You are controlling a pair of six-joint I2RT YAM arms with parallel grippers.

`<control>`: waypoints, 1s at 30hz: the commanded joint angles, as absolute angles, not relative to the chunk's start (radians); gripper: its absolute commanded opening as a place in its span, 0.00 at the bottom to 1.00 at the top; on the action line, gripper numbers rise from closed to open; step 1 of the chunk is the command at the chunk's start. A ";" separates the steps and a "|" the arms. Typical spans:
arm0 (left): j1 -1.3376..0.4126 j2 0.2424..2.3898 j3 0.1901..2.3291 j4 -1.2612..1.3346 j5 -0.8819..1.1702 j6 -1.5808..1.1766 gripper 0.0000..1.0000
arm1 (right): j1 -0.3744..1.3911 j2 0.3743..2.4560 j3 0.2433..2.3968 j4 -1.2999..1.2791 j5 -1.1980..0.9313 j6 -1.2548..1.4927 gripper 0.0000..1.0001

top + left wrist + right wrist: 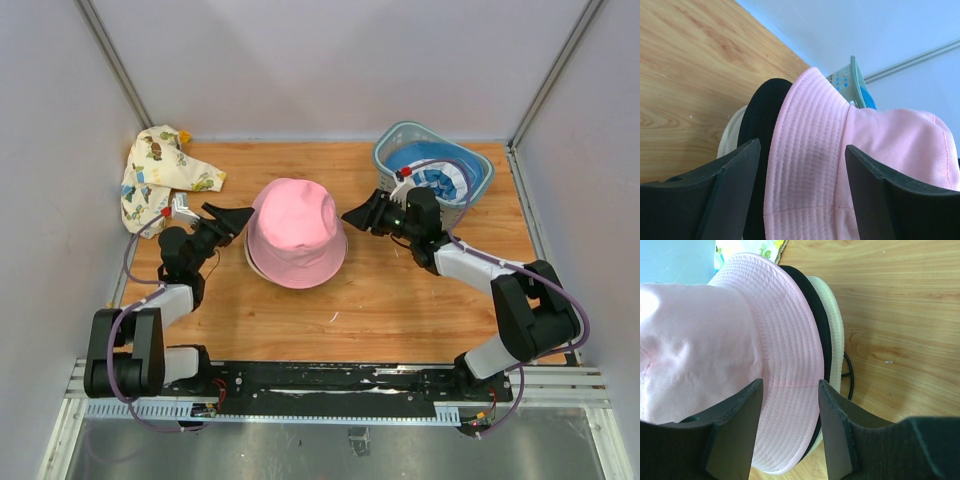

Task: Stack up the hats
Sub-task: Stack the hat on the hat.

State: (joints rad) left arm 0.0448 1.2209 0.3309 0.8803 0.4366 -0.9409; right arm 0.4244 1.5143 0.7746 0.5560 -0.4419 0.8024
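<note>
A pink hat (294, 230) sits on top of a stack in the middle of the table. Under its brim the wrist views show a black hat (816, 310) and a cream hat (832, 315); the black brim also shows in the left wrist view (760, 120). My left gripper (240, 218) is open just left of the pink brim (810, 165), jaws on either side of it without touching. My right gripper (357, 216) is open just right of the pink brim (787, 370). A teal-blue and white cloth (440, 178) lies in the basket. A cream cartoon-print cloth (160, 178) lies at the back left.
The grey-green slatted basket (395, 140) stands at the back right, close behind my right arm. White walls close in the table on three sides. A black cable (849, 371) lies under the stack's right edge.
</note>
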 commanded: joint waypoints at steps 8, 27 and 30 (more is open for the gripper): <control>0.058 1.393 0.335 1.189 0.585 -1.051 0.72 | 0.403 1.499 0.763 0.586 -0.445 0.782 0.50; 0.061 1.501 0.271 1.359 0.624 -1.113 0.01 | 0.405 1.497 0.774 0.590 -0.459 0.789 0.50; 0.061 1.479 0.251 1.272 0.593 -1.070 0.00 | 0.405 1.496 0.776 0.588 -0.456 0.788 0.50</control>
